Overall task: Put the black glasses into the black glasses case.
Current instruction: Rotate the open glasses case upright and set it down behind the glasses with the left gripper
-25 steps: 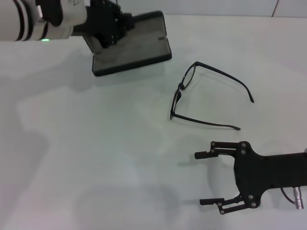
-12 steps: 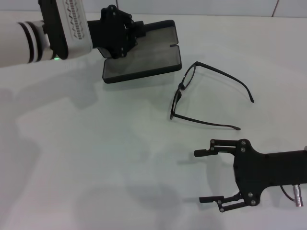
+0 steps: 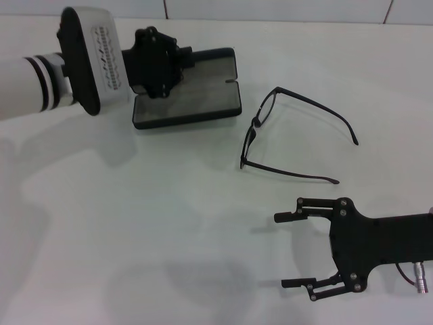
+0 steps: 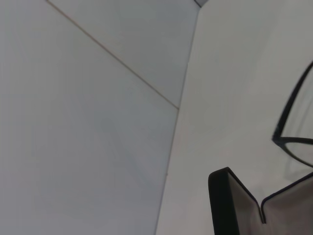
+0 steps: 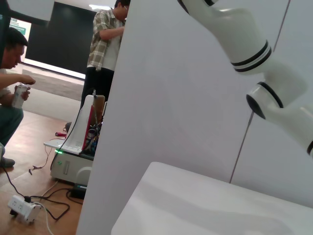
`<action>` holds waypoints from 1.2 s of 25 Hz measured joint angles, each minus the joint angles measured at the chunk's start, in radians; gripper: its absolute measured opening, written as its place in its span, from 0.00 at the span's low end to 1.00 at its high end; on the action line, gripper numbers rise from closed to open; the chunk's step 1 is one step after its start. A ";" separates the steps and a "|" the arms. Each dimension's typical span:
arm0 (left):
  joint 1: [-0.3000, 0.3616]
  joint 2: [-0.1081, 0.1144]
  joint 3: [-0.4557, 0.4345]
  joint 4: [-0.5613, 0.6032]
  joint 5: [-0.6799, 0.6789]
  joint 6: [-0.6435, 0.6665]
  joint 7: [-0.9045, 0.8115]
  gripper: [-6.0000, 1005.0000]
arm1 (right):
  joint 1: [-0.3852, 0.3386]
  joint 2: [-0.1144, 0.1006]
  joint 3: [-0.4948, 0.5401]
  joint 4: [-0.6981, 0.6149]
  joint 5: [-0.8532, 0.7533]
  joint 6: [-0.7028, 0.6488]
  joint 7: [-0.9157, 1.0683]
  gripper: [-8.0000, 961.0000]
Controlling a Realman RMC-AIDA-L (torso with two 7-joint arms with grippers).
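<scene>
From the head view, my left gripper (image 3: 162, 64) has carried the black glasses case (image 3: 189, 101) back toward the left since half a second ago, and the open case is now held flatter above the worktop (image 3: 135, 223), grey lining up. The left gripper sits over the case's far left corner, its body covering that corner; I cannot tell how its fingers stand or whether they grip the lid. The black glasses (image 3: 287, 135) have not moved: they lie unfolded, temple arms spread, just beyond the case's right end and apart from it. They are also ahead of my right gripper (image 3: 292, 250), well apart from its fingertips. The right gripper stays where it was, low over the near right part of the worktop, its fingers (image 3: 287, 217) spread wide with nothing between them. Nothing lies between those fingers and the glasses.

In the left wrist view I see one corner of the case (image 4: 239, 200), its raised rim and grey lining, with part of the glasses' frame (image 4: 293, 122) close beyond it on the white worktop (image 4: 234, 88). My own fingers do not show here.

The right wrist view looks away from the work: a white panel (image 5: 176, 98), a white robot arm (image 5: 244, 49), and two people (image 5: 105, 44) in the room behind.
</scene>
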 joint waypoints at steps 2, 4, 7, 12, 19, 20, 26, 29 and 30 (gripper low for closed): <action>0.008 -0.002 0.000 0.017 0.000 -0.007 0.025 0.16 | 0.000 0.000 -0.001 0.000 0.000 0.000 0.000 0.82; 0.014 -0.003 0.000 0.038 0.000 -0.015 0.048 0.16 | -0.001 0.000 -0.001 0.000 0.000 0.000 0.000 0.82; 0.025 -0.003 -0.001 0.070 -0.002 -0.038 0.091 0.16 | -0.003 0.000 -0.001 0.000 0.000 -0.006 0.000 0.82; 0.042 -0.003 -0.002 0.132 -0.012 -0.088 0.159 0.16 | -0.004 0.000 0.001 0.003 0.000 -0.019 0.000 0.82; 0.053 -0.001 -0.001 0.201 -0.024 -0.074 0.183 0.16 | -0.006 0.000 0.002 0.004 0.000 -0.019 0.000 0.82; 0.054 -0.001 -0.001 0.210 -0.026 -0.072 0.184 0.16 | -0.006 0.000 0.002 0.005 0.000 -0.019 0.000 0.82; 0.057 -0.001 -0.001 0.238 -0.065 -0.068 0.195 0.15 | -0.006 -0.002 0.002 0.007 0.000 -0.018 0.000 0.82; 0.057 -0.001 -0.002 0.240 -0.068 -0.071 0.204 0.15 | -0.006 -0.002 0.002 0.008 0.000 -0.017 0.000 0.82; 0.058 -0.002 -0.002 0.241 -0.072 -0.072 0.204 0.15 | -0.006 -0.002 0.002 0.008 0.000 -0.016 0.000 0.82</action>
